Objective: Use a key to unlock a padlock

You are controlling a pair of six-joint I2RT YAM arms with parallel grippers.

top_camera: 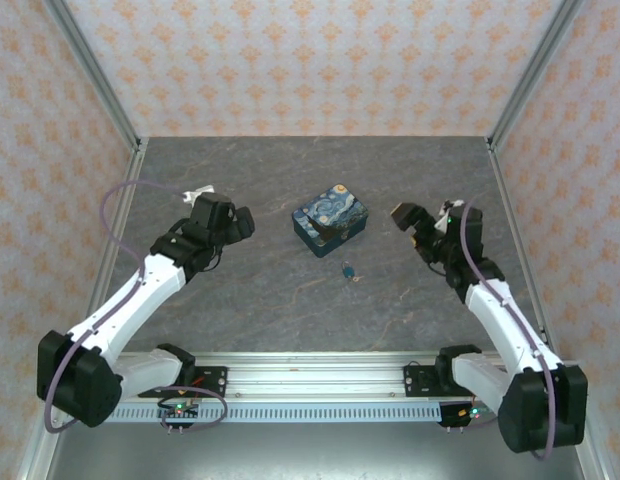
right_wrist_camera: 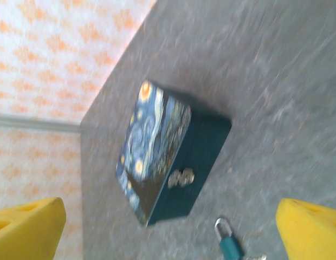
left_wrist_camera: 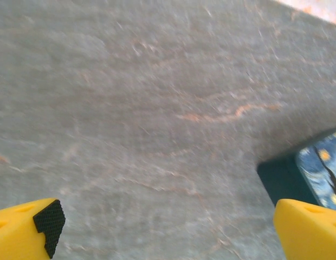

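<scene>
Near the middle of the table, on its near side, we see the padlock: a tiny teal body lying flat on the grey stone-patterned surface. From the right wrist camera the padlock shows a silver loop at its top. A small pale piece lies just beside it at the bottom edge, and we cannot tell whether that is the key. Neither gripper touches the padlock.

Just beyond it, close but apart, sits a dark-blue box with a swirling starry-night picture on its lid. The right wrist view shows the box shut, with a small metal clasp on the side facing the padlock.

We find the right gripper to the right of the box, apart from it. Its yellow fingers are spread wide and hold nothing.

We find the left gripper to the left of the box, also apart. Its camera shows its yellow fingers spread wide over bare table, with a corner of the box at the right edge.

Orange-patterned walls close in the table.
</scene>
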